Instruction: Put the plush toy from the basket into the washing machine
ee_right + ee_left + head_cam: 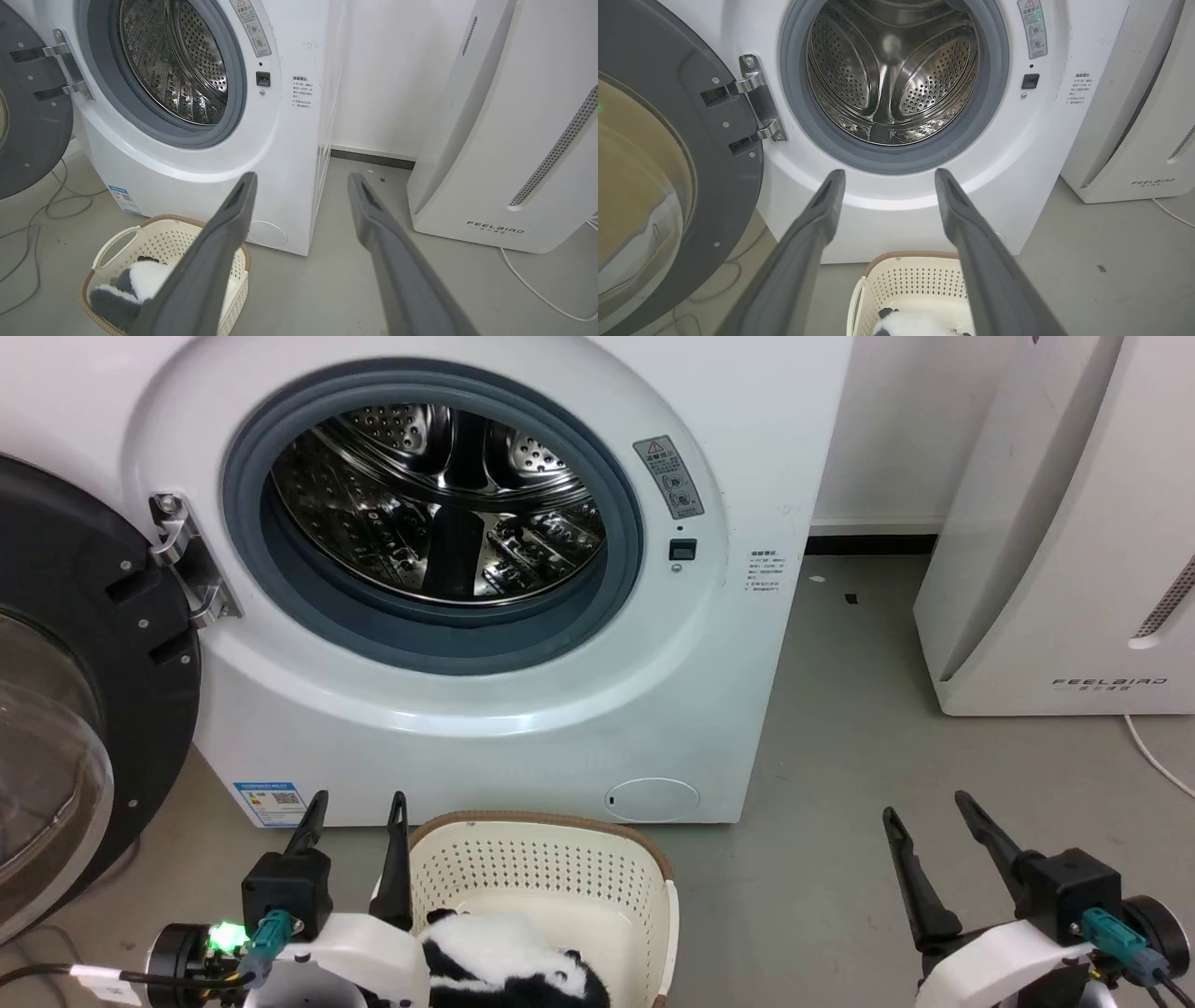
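Toy (509, 961): fluffy black-and-white panda plush, lying low inside the basket toward its near end, white fur uppermost with black patches at the edges, face not clearly showing. Basket (551, 873): cream perforated plastic oblong with a brown woven-look rim and a white side handle (112, 242), sitting upright on the grey floor (840, 803) just in front of the washer's lower panel. Washer (523, 747): white front-loader, standing with its black-rimmed round glass door (84, 709) hanging wide open at the left, exposing the grey rubber seal (448, 644) and the shiny perforated steel drum (439, 504).
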Available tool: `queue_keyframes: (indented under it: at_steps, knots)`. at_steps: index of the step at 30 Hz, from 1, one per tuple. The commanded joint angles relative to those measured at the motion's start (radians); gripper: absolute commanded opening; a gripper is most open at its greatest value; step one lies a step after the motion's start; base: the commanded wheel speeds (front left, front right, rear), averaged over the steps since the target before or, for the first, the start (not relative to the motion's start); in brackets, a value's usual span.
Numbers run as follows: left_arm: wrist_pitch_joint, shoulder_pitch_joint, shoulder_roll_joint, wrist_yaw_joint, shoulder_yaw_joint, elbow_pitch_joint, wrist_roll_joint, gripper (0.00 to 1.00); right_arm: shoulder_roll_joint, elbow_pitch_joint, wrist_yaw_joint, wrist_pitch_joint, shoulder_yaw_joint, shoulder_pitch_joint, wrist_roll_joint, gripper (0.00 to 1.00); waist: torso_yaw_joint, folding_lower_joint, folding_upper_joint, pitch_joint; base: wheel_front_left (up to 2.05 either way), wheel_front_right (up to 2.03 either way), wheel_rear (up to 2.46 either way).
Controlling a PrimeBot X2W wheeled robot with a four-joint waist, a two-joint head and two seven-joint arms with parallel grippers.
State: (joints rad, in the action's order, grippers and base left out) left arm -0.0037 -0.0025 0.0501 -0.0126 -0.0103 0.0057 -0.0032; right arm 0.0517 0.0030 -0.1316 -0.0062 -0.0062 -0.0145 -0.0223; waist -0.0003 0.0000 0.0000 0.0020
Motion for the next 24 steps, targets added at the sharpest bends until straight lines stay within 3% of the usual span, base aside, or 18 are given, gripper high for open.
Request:
queue_keyframes:
  at_steps: [1, 15, 24]
  knots:
    - [-0.012, -0.002, 0.0, -0.008, -0.002, 0.002, -0.004, 1.0, 0.0, -0.008, 0.0, -0.011, -0.006, 0.0, -0.014, 1.0, 0.0, 0.0, 0.0, 0.001, 0.0, 0.0, 0.0]
    - [-0.041, -0.036, 0.005, -0.02, -0.024, 0.045, -0.001, 1.0, 0.0, -0.025, 0.0, -0.04, -0.019, 0.006, -0.066, 1.0, -0.005, 0.0, 0.0, 0.02, 0.0, 0.0, 0.0]
    - [-0.064, -0.115, 0.016, -0.01, -0.055, 0.175, 0.004, 1.0, 0.0, -0.04, 0.0, -0.063, -0.017, 0.025, -0.1, 1.0, -0.032, 0.0, 0.0, 0.07, 0.0, 0.0, 0.0]
